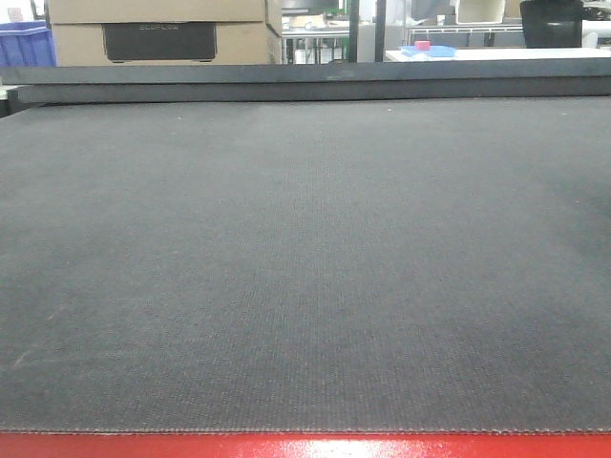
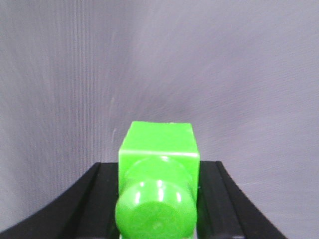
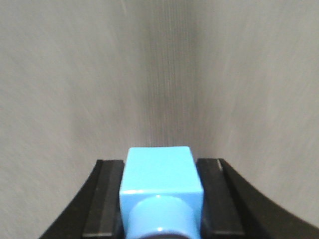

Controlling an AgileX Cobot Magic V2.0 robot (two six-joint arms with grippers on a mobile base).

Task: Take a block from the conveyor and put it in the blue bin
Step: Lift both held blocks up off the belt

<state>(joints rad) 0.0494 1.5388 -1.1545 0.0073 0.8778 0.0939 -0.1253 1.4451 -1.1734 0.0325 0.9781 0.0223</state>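
Note:
The conveyor point(image 1: 305, 267) fills the front view as a wide dark grey woven belt with a red frame edge point(image 1: 305, 447) at the bottom; no block lies on it there. My left gripper point(image 2: 158, 199) is shut on a green block point(image 2: 158, 149) with a round stud facing the camera, held above the grey belt. My right gripper point(image 3: 160, 199) is shut on a light blue block point(image 3: 160, 172), also over the belt. Neither arm shows in the front view. No blue bin shows in the wrist views.
Behind the belt stand cardboard boxes point(image 1: 162, 29), a blue crate point(image 1: 24, 43) at far left, a white table with small pink and blue items point(image 1: 430, 48), and a black chair point(image 1: 552, 24) at far right.

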